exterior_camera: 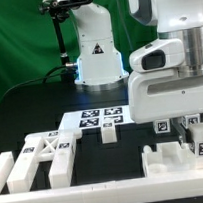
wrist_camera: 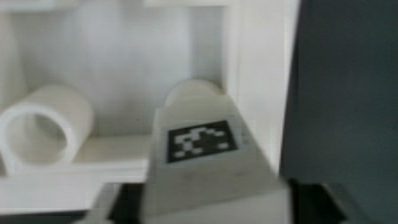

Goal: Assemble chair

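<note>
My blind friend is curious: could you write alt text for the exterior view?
A big white robot arm reaches over a black table strewn with chunky white chair parts bearing black-and-white tags. A flat marker board lies mid-table, a small cube beside it.

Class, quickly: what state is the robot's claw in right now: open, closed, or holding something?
Claw: open, closing on a tagged part.
</note>
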Tool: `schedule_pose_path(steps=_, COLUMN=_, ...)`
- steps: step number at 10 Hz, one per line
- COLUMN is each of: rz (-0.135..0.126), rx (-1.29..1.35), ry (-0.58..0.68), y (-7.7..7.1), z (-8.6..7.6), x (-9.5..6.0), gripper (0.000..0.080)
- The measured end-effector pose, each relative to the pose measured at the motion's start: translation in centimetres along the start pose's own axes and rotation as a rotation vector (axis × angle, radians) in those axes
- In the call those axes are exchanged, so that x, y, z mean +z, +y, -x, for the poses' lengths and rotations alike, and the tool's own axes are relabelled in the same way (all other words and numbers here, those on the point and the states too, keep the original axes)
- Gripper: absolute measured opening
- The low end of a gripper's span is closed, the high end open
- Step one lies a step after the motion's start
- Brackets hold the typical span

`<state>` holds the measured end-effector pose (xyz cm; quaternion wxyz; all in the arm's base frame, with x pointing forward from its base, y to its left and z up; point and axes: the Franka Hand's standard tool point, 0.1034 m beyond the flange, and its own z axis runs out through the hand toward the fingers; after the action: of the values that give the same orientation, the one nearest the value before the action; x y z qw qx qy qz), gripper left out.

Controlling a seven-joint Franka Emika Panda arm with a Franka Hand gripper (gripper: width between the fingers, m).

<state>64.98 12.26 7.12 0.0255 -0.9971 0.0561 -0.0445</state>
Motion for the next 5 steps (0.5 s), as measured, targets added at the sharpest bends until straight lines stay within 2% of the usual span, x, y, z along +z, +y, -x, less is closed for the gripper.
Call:
schedule_pose_path(steps=1, rz=0.001, rx=0.068, ry=0.0, y=0.06, z=0.0, x=0.03, gripper=0.0289)
schedule_pose_path(steps=3, rz=0.002, rx=0.368, ry=0.009, y=0.14, z=-0.01, x=0.08, gripper=0.0289)
schedule_pose_path(steps=5, rz=-0.022, rx=0.738, ry=-0.008, y=0.28, z=0.04, x=0.14, gripper=0.0289)
